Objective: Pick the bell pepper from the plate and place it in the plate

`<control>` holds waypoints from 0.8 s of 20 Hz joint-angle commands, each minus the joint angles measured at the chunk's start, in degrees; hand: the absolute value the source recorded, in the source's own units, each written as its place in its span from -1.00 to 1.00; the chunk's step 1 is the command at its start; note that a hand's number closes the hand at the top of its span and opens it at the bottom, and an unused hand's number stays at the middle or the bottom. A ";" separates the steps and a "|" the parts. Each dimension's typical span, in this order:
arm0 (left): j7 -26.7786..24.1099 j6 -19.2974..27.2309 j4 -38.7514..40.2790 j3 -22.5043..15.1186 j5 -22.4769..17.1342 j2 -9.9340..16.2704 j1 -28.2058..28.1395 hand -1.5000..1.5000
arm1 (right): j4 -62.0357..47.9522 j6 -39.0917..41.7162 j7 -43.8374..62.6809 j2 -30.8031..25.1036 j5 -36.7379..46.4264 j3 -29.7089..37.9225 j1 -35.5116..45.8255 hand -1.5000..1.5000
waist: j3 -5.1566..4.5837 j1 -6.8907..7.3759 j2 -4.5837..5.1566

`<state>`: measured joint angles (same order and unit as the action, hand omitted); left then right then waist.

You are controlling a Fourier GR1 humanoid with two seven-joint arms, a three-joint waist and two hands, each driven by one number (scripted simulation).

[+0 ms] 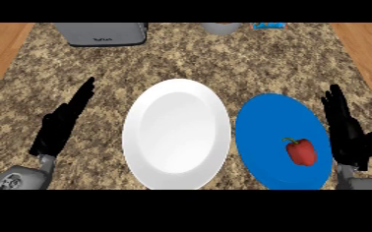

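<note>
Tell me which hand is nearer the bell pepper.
Right. The right hand rests just beside the blue plate holding the bell pepper; the left hand lies left of the white plate, far off.

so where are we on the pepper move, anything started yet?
Nothing looks done: the red bell pepper lies on the blue plate, toward its right side, and the white plate beside it holds nothing. Nothing is in hand either: the right hand is open just right of the blue plate, the left hand open at the view's left. Left to do: grasp, lift, carry to the white plate, release.
</note>
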<state>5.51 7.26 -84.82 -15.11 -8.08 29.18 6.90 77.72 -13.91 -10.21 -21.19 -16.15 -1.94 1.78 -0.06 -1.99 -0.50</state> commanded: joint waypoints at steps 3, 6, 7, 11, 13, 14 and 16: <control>-2.39 3.70 1.85 1.70 1.83 -4.70 3.33 0.00 | 11.08 -0.04 1.70 2.88 3.93 -7.32 1.96 -1.00 | -0.05 1.47 0.42; 0.02 5.77 0.04 4.68 1.08 -4.19 7.24 0.00 | 18.71 1.08 5.27 4.14 5.99 -13.52 7.17 -1.00 | -0.11 1.98 0.14; 0.25 3.25 0.11 2.48 0.63 -3.38 4.49 0.00 | 13.30 1.83 -1.55 -13.25 22.60 -12.27 7.12 -1.00 | -3.33 3.44 -1.30; 1.48 6.79 0.76 3.17 1.15 -7.03 7.33 0.00 | 13.55 -12.14 1.00 -2.78 36.08 -22.83 -1.38 -1.00 | -0.02 1.13 0.34; -0.18 5.75 4.70 4.13 1.15 -8.37 8.70 0.00 | 13.65 -10.77 -1.03 1.05 32.61 -24.08 -5.28 -1.00 | 0.04 1.27 0.53; -3.15 4.18 4.13 5.19 0.80 -7.59 5.79 0.00 | 11.07 -11.06 -3.34 0.98 35.11 -24.50 -4.88 -1.00 | 0.05 1.80 0.52; 0.43 6.72 0.00 3.45 2.30 -9.00 5.87 0.00 | 12.90 -14.23 -5.54 -2.37 40.27 -24.98 -9.05 -1.00 | 0.06 1.65 0.34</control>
<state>5.11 12.26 -82.50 -10.88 -7.11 22.31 13.62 90.66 -24.07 -12.32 -23.25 17.29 -24.27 -2.35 -0.27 -0.42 -0.21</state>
